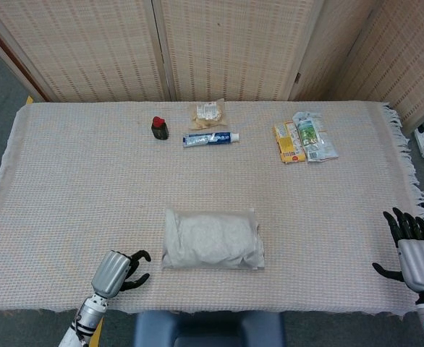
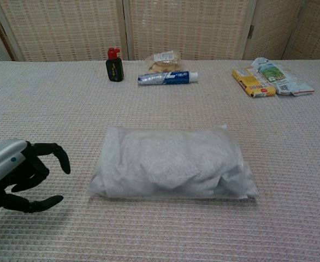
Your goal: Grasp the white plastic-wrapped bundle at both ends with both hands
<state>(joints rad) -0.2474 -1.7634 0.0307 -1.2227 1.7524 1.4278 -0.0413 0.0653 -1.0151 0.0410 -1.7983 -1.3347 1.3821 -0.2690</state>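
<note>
The white plastic-wrapped bundle (image 1: 212,239) (image 2: 171,162) lies flat on the woven tablecloth near the front edge, at the middle. My left hand (image 1: 118,270) (image 2: 19,176) hovers just left of the bundle's left end, fingers apart and curved toward it, holding nothing and not touching it. Far off at the table's right front corner my right hand (image 1: 412,251) is held with fingers spread upward and empty, well away from the bundle. The chest view does not show the right hand.
Along the far side stand a small dark bottle with a red cap (image 1: 159,127), a snack bag (image 1: 207,113), a toothpaste tube (image 1: 210,139) and flat packets (image 1: 304,136). A folding screen (image 1: 197,43) backs the table. A blue chair back (image 1: 208,329) sits below the front edge.
</note>
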